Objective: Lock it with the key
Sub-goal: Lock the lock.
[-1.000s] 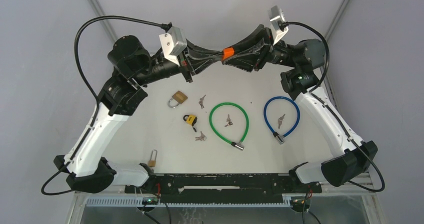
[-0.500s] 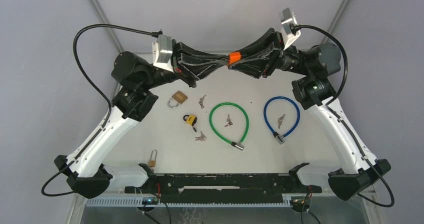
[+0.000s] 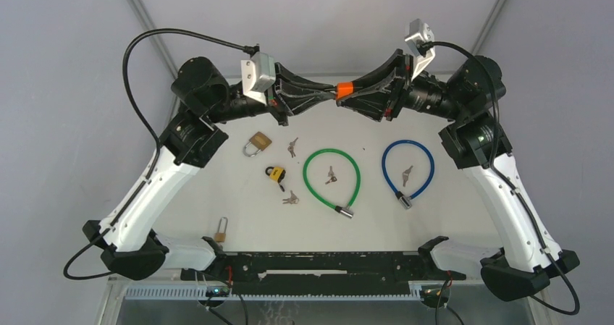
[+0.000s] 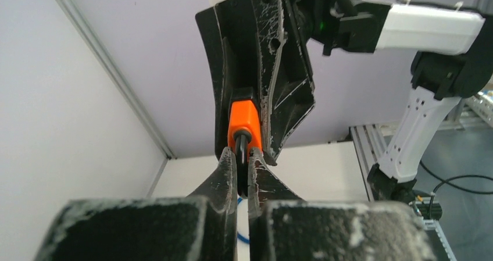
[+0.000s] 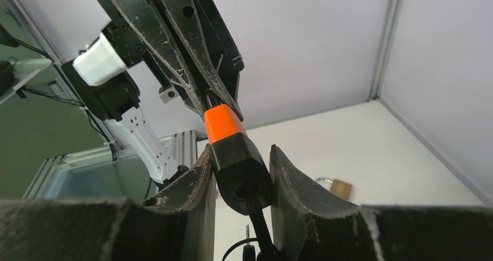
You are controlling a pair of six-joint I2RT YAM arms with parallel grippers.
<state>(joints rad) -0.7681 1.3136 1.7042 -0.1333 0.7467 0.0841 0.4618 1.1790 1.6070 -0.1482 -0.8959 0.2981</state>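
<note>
A lock with an orange end [image 3: 344, 89] and a black body is held in the air over the back of the table. My right gripper [image 3: 356, 92] is shut on the black body [image 5: 239, 177], and a black cable [image 5: 257, 229] hangs from it. My left gripper [image 3: 329, 93] faces it and is shut on a black-headed key [image 4: 242, 150] that sticks into the orange end [image 4: 241, 117]. In the left wrist view my left gripper [image 4: 241, 158] pinches the key head. In the right wrist view my right gripper [image 5: 239, 156] grips the body, with the left fingers [image 5: 192, 57] above.
On the table lie a brass padlock [image 3: 256, 143], a yellow-black padlock [image 3: 275, 174], a small brass padlock [image 3: 221, 231], a green cable lock [image 3: 332, 179], a blue cable lock [image 3: 408, 169] and several loose key bunches [image 3: 292, 147].
Both grippers, still joined at the lock, have moved a little to the right and nearer. The left wrist has turned. Things on the table have not moved.
</note>
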